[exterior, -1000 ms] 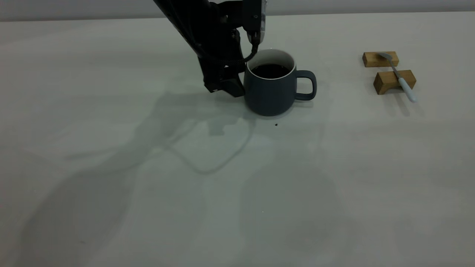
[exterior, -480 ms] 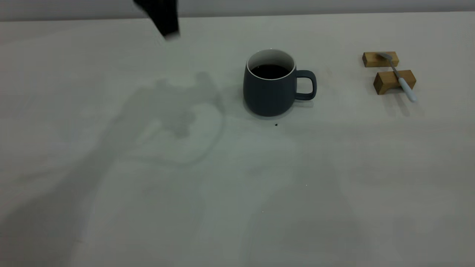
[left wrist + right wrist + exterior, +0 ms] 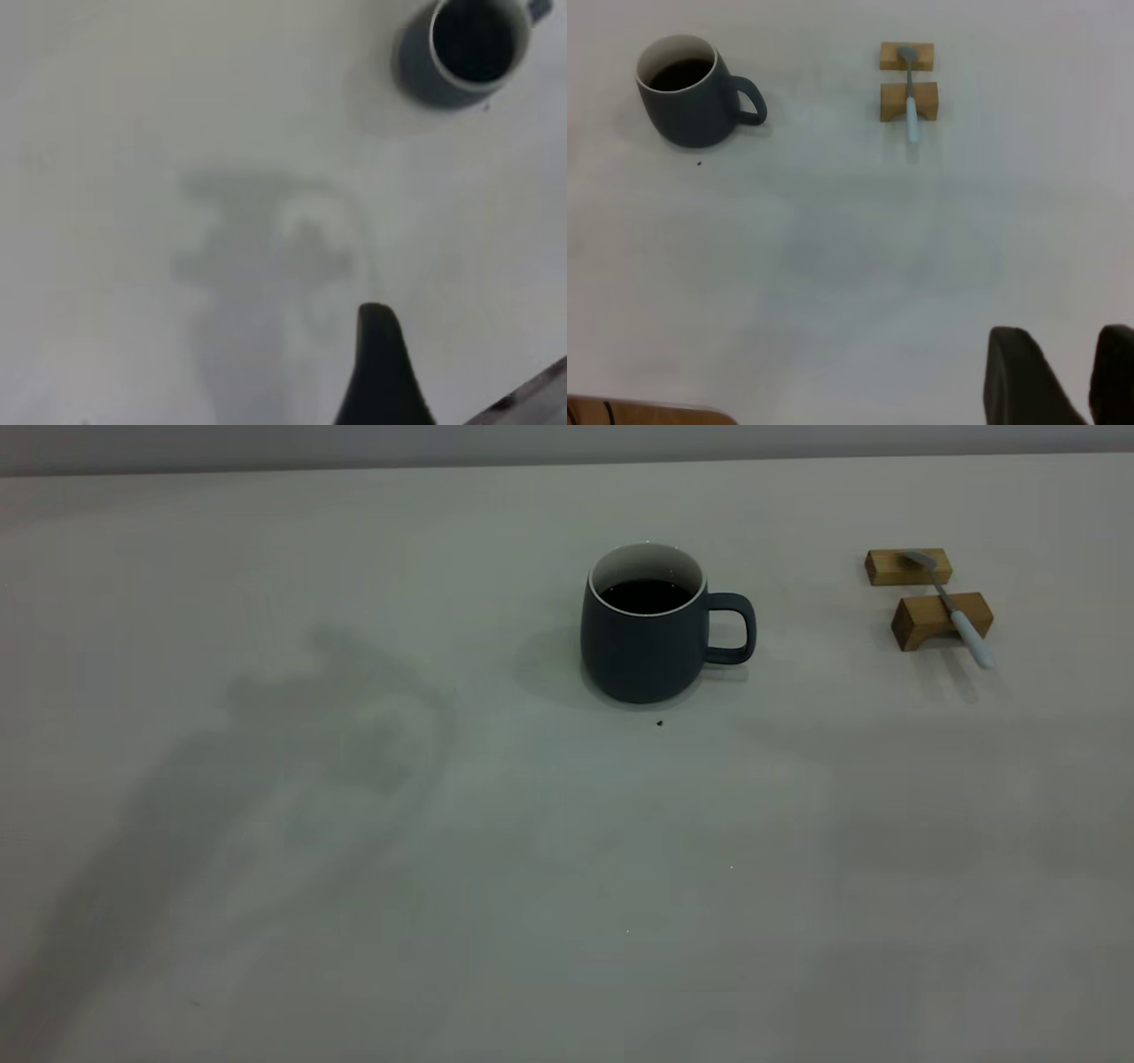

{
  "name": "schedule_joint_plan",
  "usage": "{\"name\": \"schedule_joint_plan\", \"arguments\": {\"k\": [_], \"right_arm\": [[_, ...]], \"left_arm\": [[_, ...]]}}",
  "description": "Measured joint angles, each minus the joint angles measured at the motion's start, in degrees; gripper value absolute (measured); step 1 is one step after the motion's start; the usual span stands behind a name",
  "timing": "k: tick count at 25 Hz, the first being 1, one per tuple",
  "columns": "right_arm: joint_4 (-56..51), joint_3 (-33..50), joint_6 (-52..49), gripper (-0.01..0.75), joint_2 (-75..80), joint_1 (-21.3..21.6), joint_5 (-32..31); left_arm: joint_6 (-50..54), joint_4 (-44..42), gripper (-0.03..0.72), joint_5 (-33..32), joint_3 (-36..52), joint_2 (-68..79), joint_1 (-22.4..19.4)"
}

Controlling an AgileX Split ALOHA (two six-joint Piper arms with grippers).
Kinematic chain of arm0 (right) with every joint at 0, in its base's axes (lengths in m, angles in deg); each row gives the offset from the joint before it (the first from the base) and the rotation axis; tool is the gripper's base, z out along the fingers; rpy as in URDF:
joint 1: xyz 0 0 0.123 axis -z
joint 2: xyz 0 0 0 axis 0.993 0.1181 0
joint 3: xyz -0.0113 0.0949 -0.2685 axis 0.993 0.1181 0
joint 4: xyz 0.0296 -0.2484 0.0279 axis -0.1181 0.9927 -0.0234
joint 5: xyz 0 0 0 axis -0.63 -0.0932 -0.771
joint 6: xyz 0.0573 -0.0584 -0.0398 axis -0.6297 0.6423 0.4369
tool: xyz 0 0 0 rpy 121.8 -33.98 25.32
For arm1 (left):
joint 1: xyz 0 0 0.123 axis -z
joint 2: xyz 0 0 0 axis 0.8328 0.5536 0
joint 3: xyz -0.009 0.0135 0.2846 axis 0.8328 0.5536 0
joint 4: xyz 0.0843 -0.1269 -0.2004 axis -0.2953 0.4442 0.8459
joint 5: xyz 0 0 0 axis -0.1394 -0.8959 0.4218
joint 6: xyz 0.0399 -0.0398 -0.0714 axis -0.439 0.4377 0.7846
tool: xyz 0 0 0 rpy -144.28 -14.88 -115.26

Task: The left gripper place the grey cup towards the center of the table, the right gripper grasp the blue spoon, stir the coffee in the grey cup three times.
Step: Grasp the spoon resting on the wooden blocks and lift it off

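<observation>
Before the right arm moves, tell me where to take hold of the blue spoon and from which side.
Grip the blue spoon by its pale handle, probably at the end jutting past the nearer wooden block, coming down from above. It lies bridged across the two wooden blocks, bowl on the farther one, so the overhanging handle stands clear of the table with room beneath. The right hand is open, well short of it.

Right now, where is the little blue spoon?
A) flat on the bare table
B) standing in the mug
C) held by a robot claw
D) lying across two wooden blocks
D: the blue spoon lies across both wooden blocks, well right of the grey cup, with no gripper touching it.
</observation>
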Motion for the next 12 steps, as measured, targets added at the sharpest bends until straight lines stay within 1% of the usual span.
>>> {"name": "schedule_joint_plan", "arguments": {"k": [4,6,12], "right_arm": [[0.0,0.0,0.0,0.238,0.0,0.0,0.0],[0.0,0.0,0.0,0.238,0.0,0.0,0.0],[0.0,0.0,0.0,0.238,0.0,0.0,0.0]], "left_arm": [[4.6,0.2,0.585,0.0,5.3,-6.8,0.0],[5.9,0.3,0.585,0.0,10.2,-10.6,0.0],[7.2,0.3,0.585,0.0,29.3,-23.9,0.0]]}}
